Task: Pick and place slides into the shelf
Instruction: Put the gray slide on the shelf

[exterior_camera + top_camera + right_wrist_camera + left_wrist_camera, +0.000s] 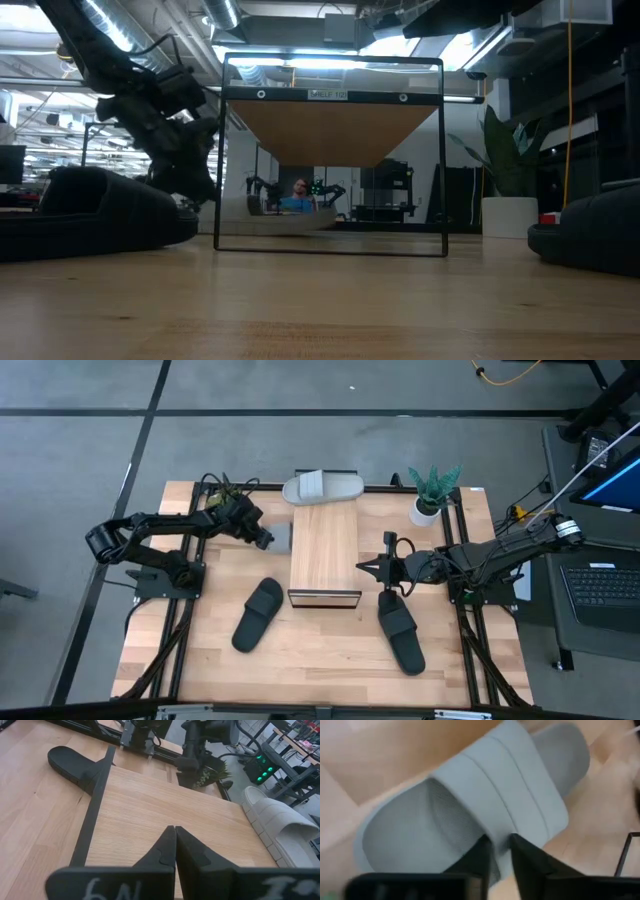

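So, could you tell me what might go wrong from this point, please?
The left gripper pinches only the edge of the grey slide's strap, so the slide could slip or swing when lifted. Another grey slide overhangs the far end of the shelf and could be knocked off. The right gripper, shut, waits close by the shelf's side, so the arms could crowd each other.

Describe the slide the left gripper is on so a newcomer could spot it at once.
Find the shelf, the narrow light-wood rack at mid-table. Reaching in under its top from the left side is a grey slide, mostly hidden by the board; the left gripper's fingers pinch its ribbed strap. The other grey slide lies across the shelf's far end, untouched, and the two black slides lie nearer the front.
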You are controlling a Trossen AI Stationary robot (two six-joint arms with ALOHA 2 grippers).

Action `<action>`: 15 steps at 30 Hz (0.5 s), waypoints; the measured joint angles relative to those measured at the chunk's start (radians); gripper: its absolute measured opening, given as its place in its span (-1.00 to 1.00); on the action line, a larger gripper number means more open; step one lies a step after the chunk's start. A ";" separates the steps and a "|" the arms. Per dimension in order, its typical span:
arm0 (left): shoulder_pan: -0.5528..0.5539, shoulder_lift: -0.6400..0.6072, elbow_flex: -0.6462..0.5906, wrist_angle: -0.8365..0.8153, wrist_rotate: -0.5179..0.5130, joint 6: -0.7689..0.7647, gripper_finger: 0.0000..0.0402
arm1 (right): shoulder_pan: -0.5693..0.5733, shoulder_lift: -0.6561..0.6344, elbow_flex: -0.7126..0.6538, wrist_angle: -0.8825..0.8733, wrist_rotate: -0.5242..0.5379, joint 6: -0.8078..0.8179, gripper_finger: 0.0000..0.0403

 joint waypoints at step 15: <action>0.005 -0.015 0.000 0.027 0.097 0.001 -0.99 | 0.000 0.000 0.000 0.000 0.000 0.028 -0.98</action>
